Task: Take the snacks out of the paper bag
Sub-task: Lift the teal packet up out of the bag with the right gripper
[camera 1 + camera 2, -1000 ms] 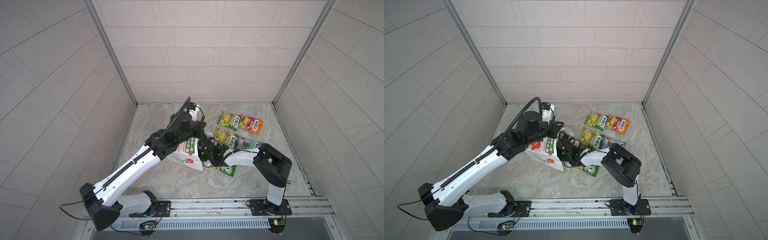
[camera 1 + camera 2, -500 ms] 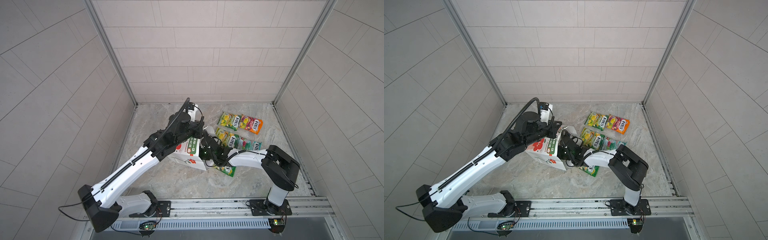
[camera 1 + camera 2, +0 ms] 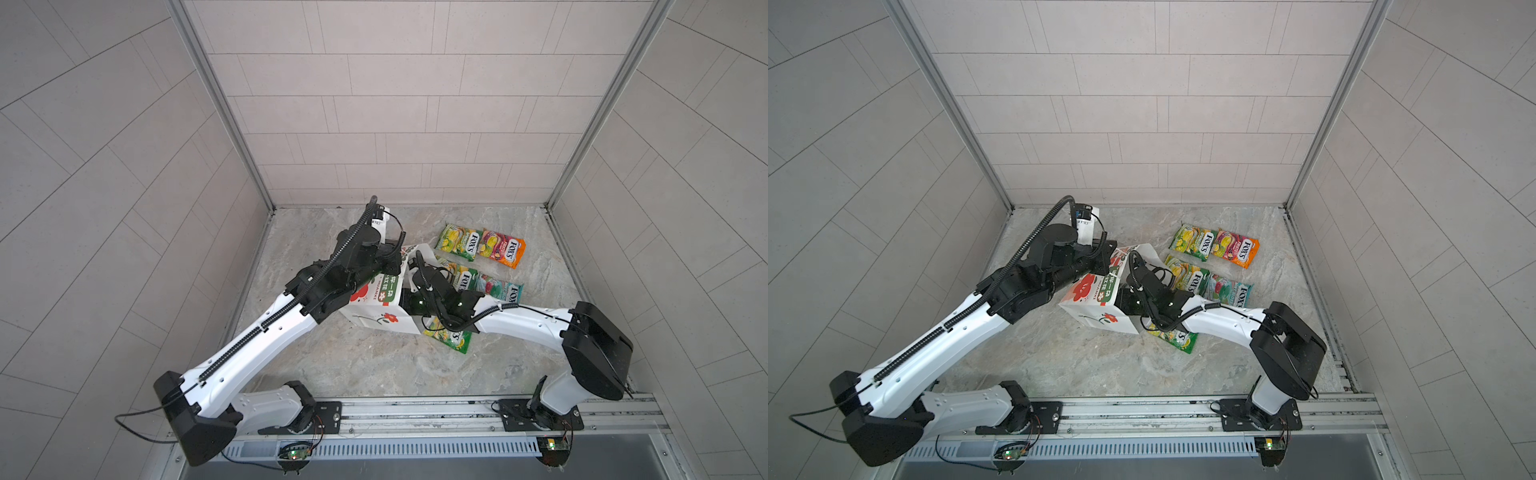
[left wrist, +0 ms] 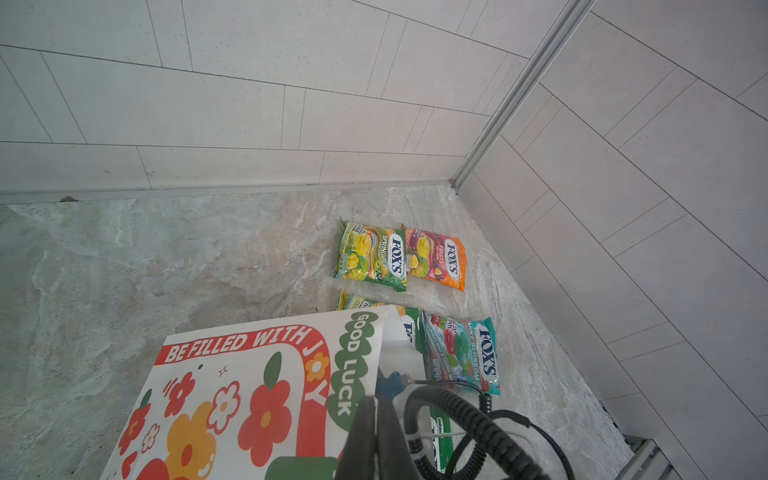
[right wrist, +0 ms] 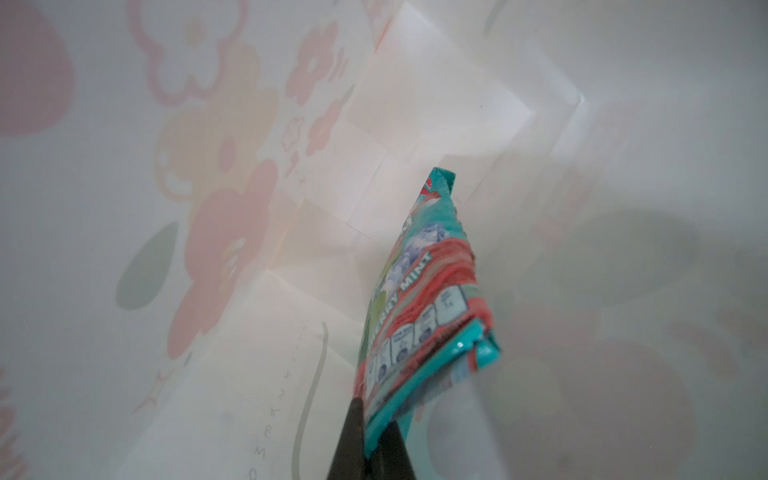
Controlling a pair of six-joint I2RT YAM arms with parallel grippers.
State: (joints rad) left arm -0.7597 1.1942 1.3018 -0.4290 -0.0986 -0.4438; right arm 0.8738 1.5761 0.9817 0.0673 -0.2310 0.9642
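In both top views the bag (image 3: 380, 320) (image 3: 1100, 318) lies tipped on its side on the table (image 3: 374, 365). Its long axis runs left to right, and its mouth faces right toward five loose packets (image 3: 459, 243). The right arm (image 3: 519, 322) reaches into that mouth.

Left wrist view: the left gripper (image 4: 376, 419) is clenched on the bag's mouth rim, and the printed wall faces up.

Right wrist view, inside the bag: the right gripper (image 5: 372, 432) is clamped on one end of a teal packet (image 5: 419, 299). The packet's long axis points away from the fingers toward the folded bottom.

"BE FILLED WITH JOY", "GOOD LUCK" on paper bag (image 4: 232, 395), "FOX'S" on snacks (image 4: 372, 257)
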